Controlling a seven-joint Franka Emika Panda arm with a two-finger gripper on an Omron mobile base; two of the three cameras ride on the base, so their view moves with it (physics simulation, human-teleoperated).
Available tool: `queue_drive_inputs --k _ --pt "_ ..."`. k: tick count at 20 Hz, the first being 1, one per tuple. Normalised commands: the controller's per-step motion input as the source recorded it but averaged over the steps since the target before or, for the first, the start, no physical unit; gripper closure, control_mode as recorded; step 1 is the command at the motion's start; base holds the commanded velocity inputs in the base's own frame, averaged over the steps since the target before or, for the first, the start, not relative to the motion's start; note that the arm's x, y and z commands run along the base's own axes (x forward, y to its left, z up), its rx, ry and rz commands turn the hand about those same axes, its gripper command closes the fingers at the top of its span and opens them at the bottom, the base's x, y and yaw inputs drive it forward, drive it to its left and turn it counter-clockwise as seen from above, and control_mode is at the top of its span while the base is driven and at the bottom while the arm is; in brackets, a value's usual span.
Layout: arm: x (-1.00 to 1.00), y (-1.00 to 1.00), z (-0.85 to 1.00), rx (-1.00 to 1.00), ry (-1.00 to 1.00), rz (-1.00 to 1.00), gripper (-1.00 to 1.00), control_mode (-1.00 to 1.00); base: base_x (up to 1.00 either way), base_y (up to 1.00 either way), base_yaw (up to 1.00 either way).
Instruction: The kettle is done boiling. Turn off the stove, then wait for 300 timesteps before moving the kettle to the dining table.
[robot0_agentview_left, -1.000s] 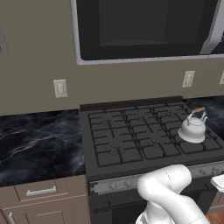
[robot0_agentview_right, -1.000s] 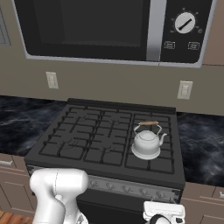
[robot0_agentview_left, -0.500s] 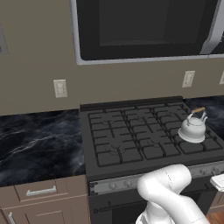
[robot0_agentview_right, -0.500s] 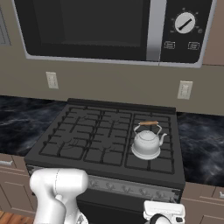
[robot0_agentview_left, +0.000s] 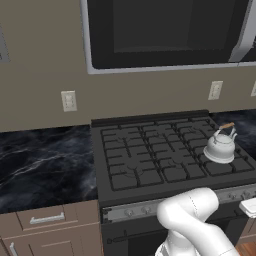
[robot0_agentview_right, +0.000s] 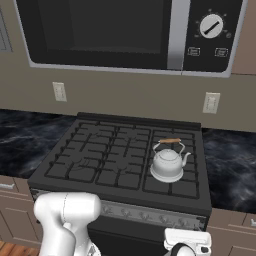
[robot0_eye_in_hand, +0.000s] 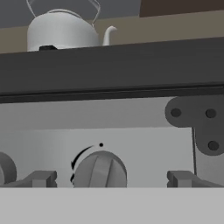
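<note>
2 fingertips (robot0_eye_in_hand: 41, 178) spread wide apart, gripper (robot0_eye_in_hand: 109, 179) straddling round knob (robot0_eye_in_hand: 99, 170) on stove (robot0_agentview_right: 120, 160) front strip; kettle (robot0_agentview_right: 167, 162) upright on grate, right of stove centre.

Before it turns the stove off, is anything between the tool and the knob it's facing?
Nothing visible. In the hand view the tool is open, a fingertip on each side of the round knob on the stove front strip. The kettle sits above on the grates.
</note>
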Motion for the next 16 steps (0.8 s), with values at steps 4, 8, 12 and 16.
queue_drive_inputs --k 4,8,12,16 --pt "0.03 0.0 0.0 0.0 0.0 0.0 -1.0 -1.0 0.0 0.0 0.0" --pt "0.03 0.0 0.0 0.0 0.0 0.0 -1.0 -1.0 0.0 0.0 0.0" --pt "0.04 0.0 0.0 0.0 0.0 0.0 1.0 -1.0 0.0 0.0 0.0" --pt "0.05 0.0 0.0 0.0 0.0 0.0 1.0 -1.0 0.0 0.0 0.0"
